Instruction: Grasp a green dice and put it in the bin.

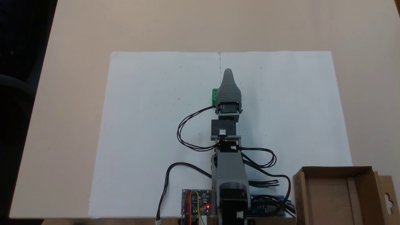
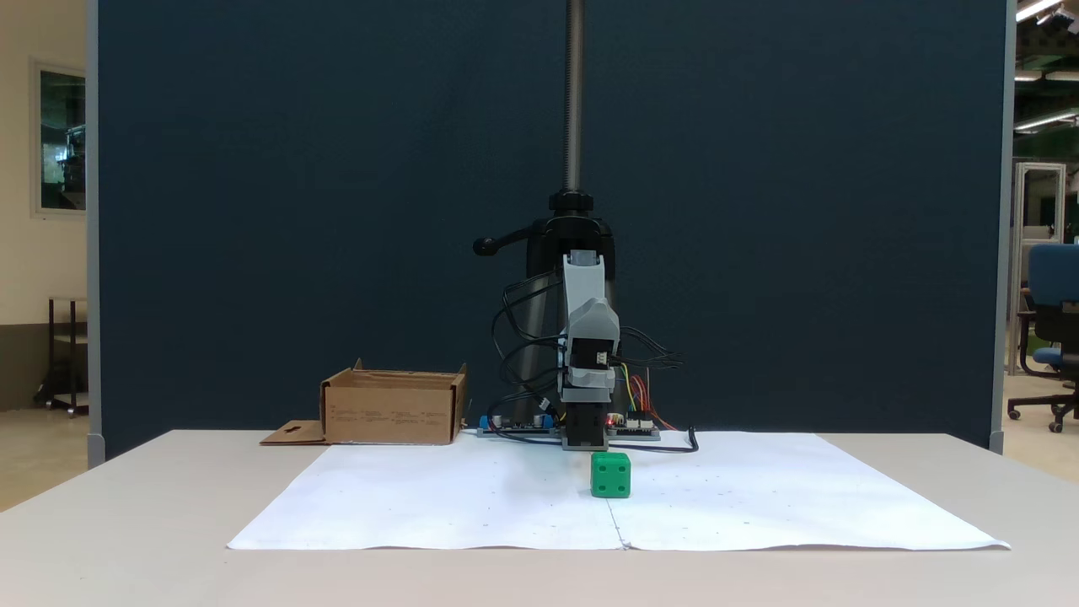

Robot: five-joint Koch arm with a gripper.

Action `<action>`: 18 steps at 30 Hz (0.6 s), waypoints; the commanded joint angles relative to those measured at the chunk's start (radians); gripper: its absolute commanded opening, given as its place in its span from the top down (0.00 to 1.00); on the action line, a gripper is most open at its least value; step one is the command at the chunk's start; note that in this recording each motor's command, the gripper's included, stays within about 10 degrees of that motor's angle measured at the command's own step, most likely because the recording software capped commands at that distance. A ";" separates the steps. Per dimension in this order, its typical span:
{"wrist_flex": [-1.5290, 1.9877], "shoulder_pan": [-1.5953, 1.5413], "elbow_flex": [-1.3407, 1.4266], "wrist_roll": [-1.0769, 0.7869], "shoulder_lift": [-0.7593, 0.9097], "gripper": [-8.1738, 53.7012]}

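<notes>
i count one green dice [image 2: 610, 475], one bin [image 1: 339, 195] and one arm on the counter [image 1: 72, 93]. two sheets of white paper [image 1: 156, 131] lie edge to edge under the work area, and two circuit boards [image 1: 196, 202] sit by the arm's base.

from above, the arm reaches straight out from its base at the bottom edge toward the middle of the paper, with the end effector [image 1: 228, 75] at the far end, its grey tip pointing away from the base. from the front, the arm is folded low, the end effector [image 2: 585, 438] pointing level toward the camera, well above the paper. i cannot tell whether its jaws are apart or together: they line up one behind the other from above, and point at the camera from the front.

the dice rests on the paper near the seam between the sheets. from above it [image 1: 214, 97] peeks out just left of the end effector's body, mostly covered. from the front it stands flat, one face toward the camera, edges square to the paper; being a cube, it has no long axis.

the bin [image 2: 393, 409] stands beside the base, open side up, its flap with the hanger cutout [image 1: 388, 199] lying flat outward.
</notes>
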 commanded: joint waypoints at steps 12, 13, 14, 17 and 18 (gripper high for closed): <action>-0.018 0.002 0.067 -0.054 0.109 0.15; -0.020 0.002 0.067 -0.054 0.109 0.15; -0.020 -0.002 0.067 -0.054 0.109 0.15; -0.020 -0.003 0.067 -0.054 0.109 0.15; -0.018 -0.003 0.067 -0.054 0.109 0.15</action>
